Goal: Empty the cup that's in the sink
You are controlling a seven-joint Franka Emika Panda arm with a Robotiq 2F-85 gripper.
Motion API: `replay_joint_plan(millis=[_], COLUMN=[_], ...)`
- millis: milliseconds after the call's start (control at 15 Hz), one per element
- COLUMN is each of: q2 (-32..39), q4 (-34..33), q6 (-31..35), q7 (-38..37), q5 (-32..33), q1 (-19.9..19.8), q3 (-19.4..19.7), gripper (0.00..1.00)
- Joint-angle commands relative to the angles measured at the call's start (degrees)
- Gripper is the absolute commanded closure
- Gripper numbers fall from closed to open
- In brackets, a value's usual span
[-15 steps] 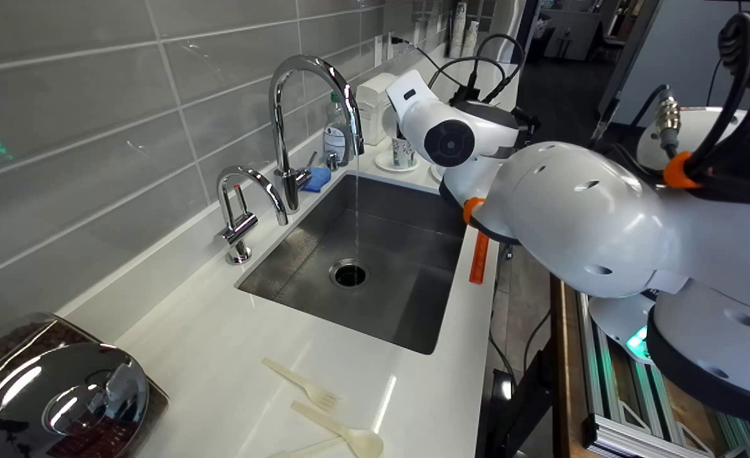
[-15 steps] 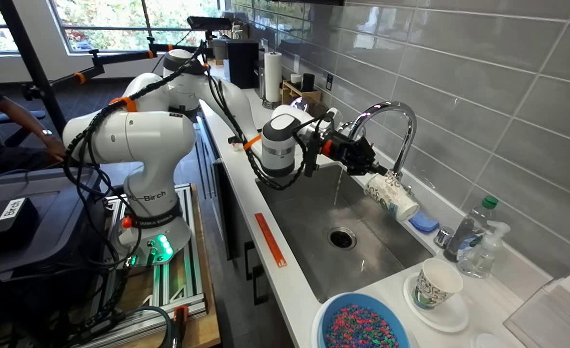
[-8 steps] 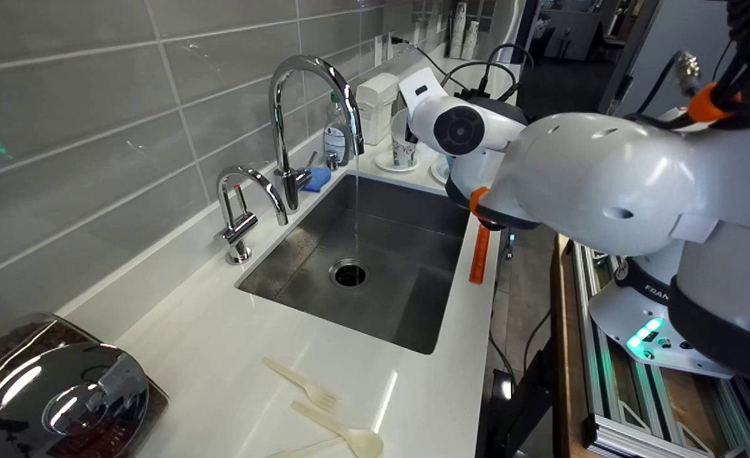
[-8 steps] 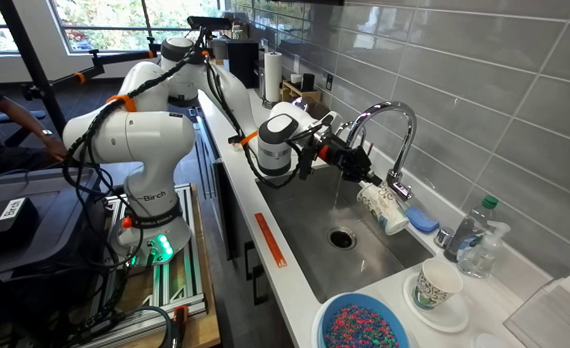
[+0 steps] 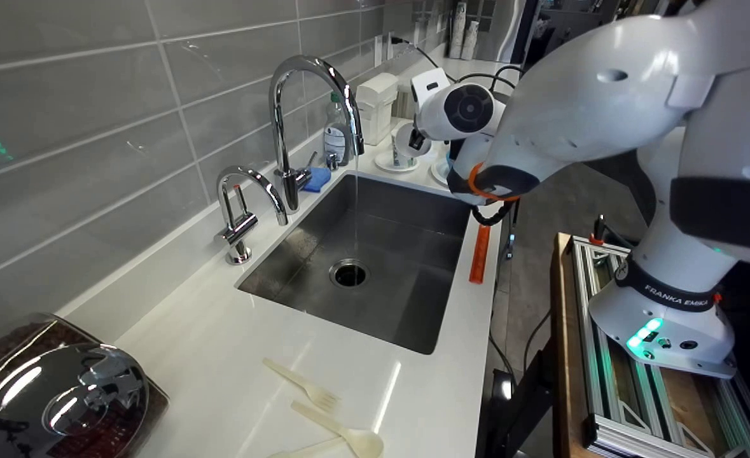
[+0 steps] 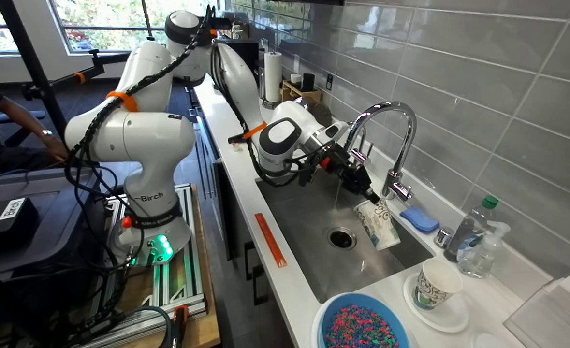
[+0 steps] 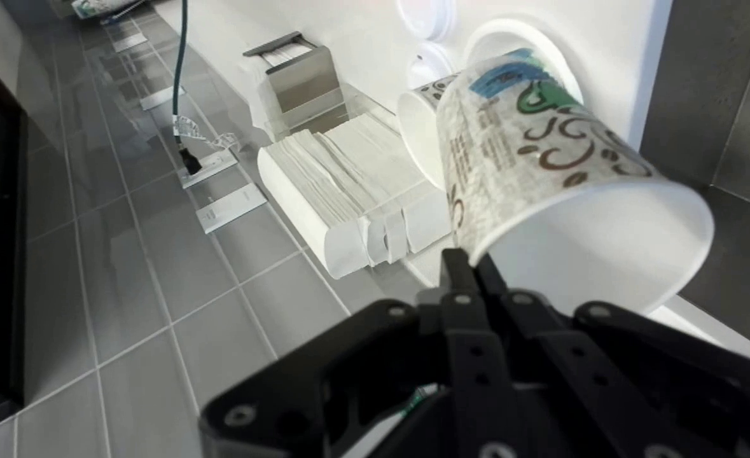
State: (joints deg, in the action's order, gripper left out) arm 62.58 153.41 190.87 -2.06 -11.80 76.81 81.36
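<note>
So, in an exterior view, the sink [image 6: 304, 232] begins at left, then running water [image 6: 337, 195]. Next, my gripper [image 6: 372, 195] has its jaws pinching the paper cup [image 6: 378, 225] by the rim, tilted base-down, apparently above the sink's right side. With only that thin edge held, a brisk tip could swivel it loose; swinging wide might bump the standing cup [image 6: 434, 285] at near right.

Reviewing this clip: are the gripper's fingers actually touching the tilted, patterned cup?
Touching. The wrist view shows it: the fingers pinch the tilted cup at its rim, with the cup's wall between the two tips.
</note>
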Motion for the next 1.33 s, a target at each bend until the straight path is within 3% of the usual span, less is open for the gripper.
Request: replay_joint_plan(millis=[0, 467, 1267], q2=[-10.7, -21.2, -33.0], q4=[0.0, -2.5, -5.9], q6=[6.6, 12.3, 12.1], q7=[0.3, 1.4, 5.6], q5=[1.0, 1.2, 1.3], q1=[-6.1, -19.6, -41.4], q3=[-3.0, -12.8, -32.6], gripper=[0.99, 0.99, 0.99])
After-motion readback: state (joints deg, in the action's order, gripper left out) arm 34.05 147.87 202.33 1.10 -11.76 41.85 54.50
